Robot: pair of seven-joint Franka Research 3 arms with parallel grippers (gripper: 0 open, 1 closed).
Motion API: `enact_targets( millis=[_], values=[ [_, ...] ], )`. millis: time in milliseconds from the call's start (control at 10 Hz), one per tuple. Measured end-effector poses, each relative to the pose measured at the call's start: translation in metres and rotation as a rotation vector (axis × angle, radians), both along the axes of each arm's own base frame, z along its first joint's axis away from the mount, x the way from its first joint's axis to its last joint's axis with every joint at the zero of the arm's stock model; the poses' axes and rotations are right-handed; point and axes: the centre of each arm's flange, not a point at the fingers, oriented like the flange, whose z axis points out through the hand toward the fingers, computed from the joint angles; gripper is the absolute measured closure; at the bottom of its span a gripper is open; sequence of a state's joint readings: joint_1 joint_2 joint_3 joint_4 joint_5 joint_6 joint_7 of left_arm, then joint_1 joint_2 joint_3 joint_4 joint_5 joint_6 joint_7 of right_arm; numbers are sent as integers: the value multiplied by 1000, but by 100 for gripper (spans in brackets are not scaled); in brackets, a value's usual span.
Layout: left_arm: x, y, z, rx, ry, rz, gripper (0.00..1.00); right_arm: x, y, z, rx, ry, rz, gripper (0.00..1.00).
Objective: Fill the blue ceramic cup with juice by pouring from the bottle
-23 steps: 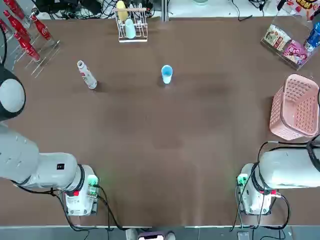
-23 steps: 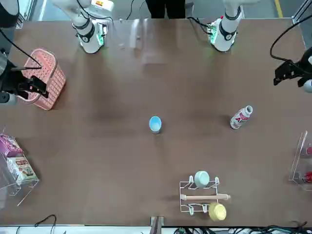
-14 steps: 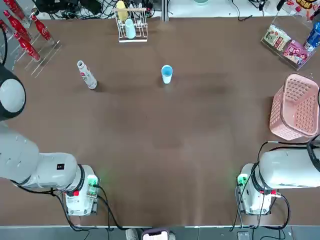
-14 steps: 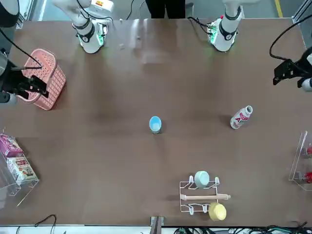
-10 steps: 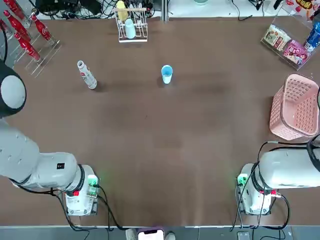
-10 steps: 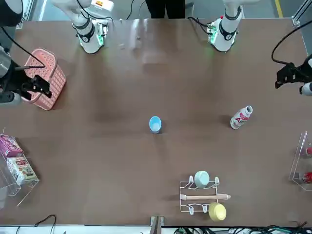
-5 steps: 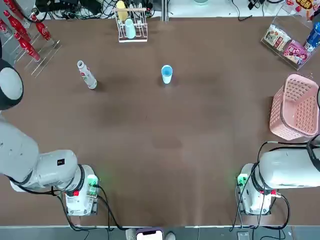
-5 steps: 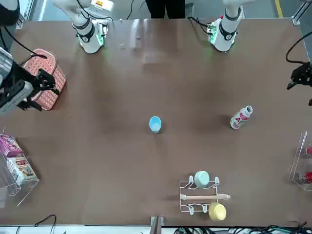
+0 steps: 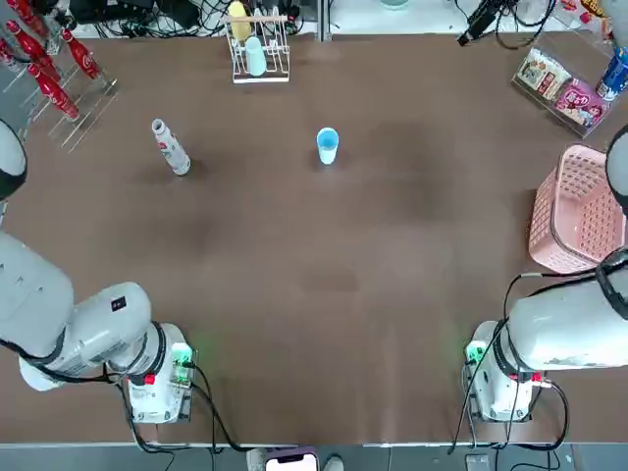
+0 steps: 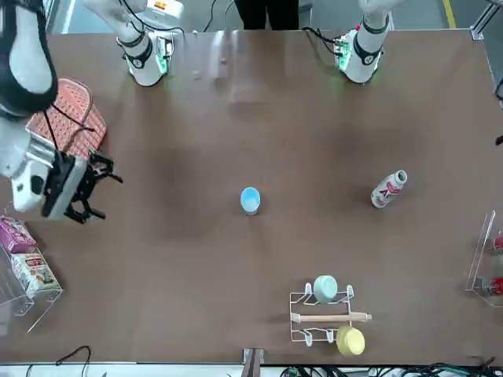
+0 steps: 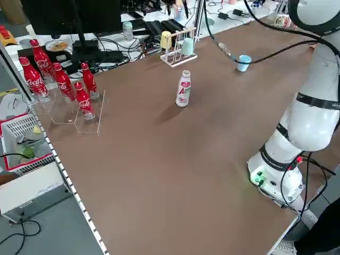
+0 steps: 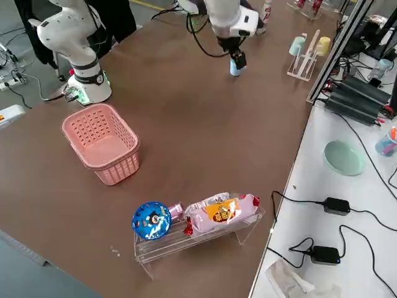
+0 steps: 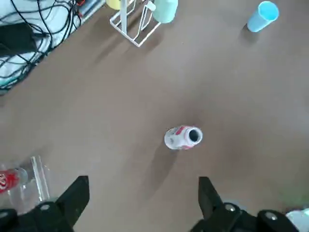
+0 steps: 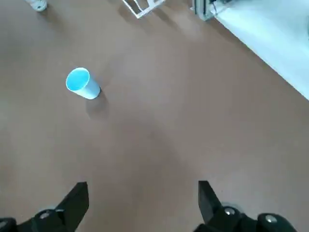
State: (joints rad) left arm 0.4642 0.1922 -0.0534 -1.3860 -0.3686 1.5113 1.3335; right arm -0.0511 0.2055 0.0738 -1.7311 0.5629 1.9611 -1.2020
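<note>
The blue ceramic cup (image 9: 328, 144) stands upright in the far middle of the table, also visible in the front view (image 10: 250, 200). The white bottle (image 9: 170, 147) stands upright to its left, a good way off, with reddish marks on its label (image 11: 183, 88). My left gripper (image 13: 142, 186) hangs open high above the bottle (image 13: 183, 137), which lies between its fingers' line of sight. My right gripper (image 10: 98, 192) is open and raised over the table's right part, with the cup (image 14: 82, 83) far below and ahead. Neither gripper holds anything.
A wire rack (image 9: 257, 44) with pale green and yellow cups stands at the far edge. Red cola bottles (image 9: 44, 59) fill a clear stand at far left. A pink basket (image 9: 579, 211) sits at the right, beyond it a clear tray of snack packets (image 9: 559, 88) and a blue bottle (image 9: 615, 69).
My right gripper has swung from over the pink basket inward above the table. My left gripper has slid out past the front view's right edge. Cup and bottle have not moved.
</note>
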Motion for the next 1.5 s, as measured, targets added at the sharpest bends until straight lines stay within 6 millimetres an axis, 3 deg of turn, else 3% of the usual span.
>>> enact_targets(
  millis=[100,300,500,700,900,1100,1300,1500],
  values=[
    [-3,18,-17,-63,-15,-50,1,5,7,-23,53,-23,46,0],
    [5,56,-82,-225,-40,-129,1,4,40,-78,134,-59,123,0],
    [13,71,-145,-363,-64,-223,1,-2,88,-141,177,-125,160,0],
    [8,76,-175,-462,-89,-333,1,-11,133,-194,208,-181,183,0],
    [1,81,-202,-548,-90,-396,2,-24,168,-229,283,-189,189,0],
    [-8,87,-255,-697,-104,-440,2,-37,191,-263,343,-235,166,0],
    [-19,99,-312,-800,-138,-453,2,-49,208,-290,371,-239,171,0],
    [-24,97,-336,-849,-181,-496,1,-56,213,-306,373,-252,197,0]
  ],
)
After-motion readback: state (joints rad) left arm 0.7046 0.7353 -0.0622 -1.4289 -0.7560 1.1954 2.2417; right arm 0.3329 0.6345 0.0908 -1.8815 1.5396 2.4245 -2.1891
